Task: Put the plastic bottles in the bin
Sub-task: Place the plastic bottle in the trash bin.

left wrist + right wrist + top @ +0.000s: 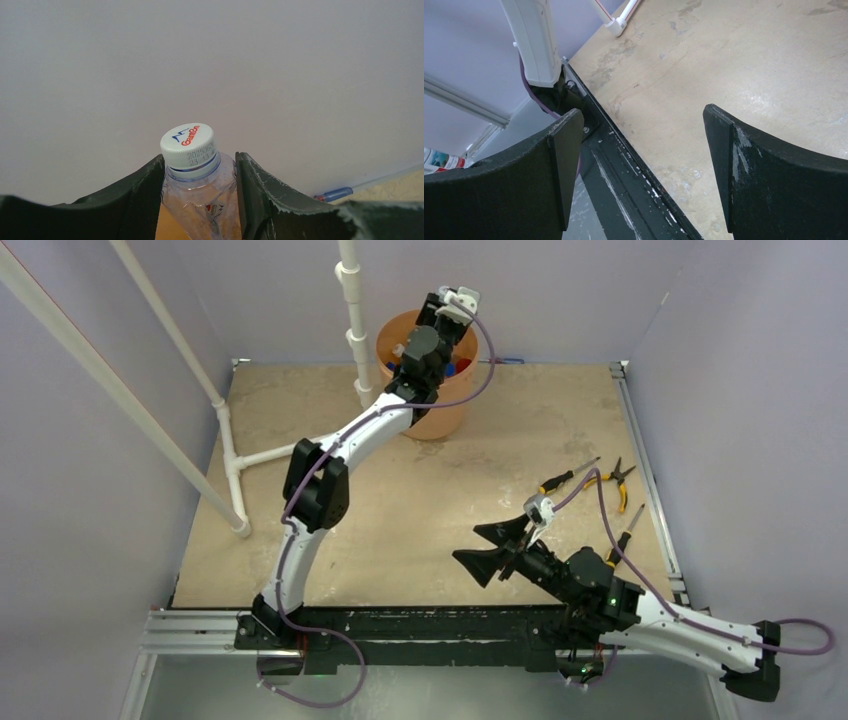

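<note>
My left claw [199,165] is clamped on a clear white-capped bottle [200,200] at its shoulder, just under the cap [188,142]; it looks thin, light, crushable, probably slick; the orange bin [440,420] sits beneath that claw, I think; the right claw [641,115] is spread, holding nothing.

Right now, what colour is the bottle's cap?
White cap with red writing; clearest in left wrist view.
</note>
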You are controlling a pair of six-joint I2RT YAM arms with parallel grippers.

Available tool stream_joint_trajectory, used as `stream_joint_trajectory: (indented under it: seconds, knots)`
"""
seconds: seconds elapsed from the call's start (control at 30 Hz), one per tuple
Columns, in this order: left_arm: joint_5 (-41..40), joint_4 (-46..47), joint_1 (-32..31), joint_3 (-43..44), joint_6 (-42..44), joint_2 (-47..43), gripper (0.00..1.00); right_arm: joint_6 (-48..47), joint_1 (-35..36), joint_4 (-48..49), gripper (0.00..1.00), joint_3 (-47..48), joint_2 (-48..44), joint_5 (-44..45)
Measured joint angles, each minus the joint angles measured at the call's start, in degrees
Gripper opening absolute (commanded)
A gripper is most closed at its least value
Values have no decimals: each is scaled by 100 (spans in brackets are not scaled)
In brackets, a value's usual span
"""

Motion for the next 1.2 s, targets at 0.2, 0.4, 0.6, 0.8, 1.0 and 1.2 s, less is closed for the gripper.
stream_joint_trajectory:
  seconds: [0.2,0.4,0.6,0.8,1.0,1.2]
  knots:
    - [70,59,0,4,-136,-251,0,-2,0,-2,89,0,-153,7]
    - [144,-236,0,179,-306,-229,0,0,0,-7,89,0,-162,4]
    - [184,-734,0,894,-372,107,17,0,0,-17,89,0,-179,7]
    - [168,-1139,0,953,-372,308,24,-2,0,-39,89,0,-197,20]
    - [142,-1272,2,946,-369,345,29,-2,0,-39,89,0,-199,20]
    - [133,-1217,22,846,-343,345,36,0,0,-39,89,0,-199,24]
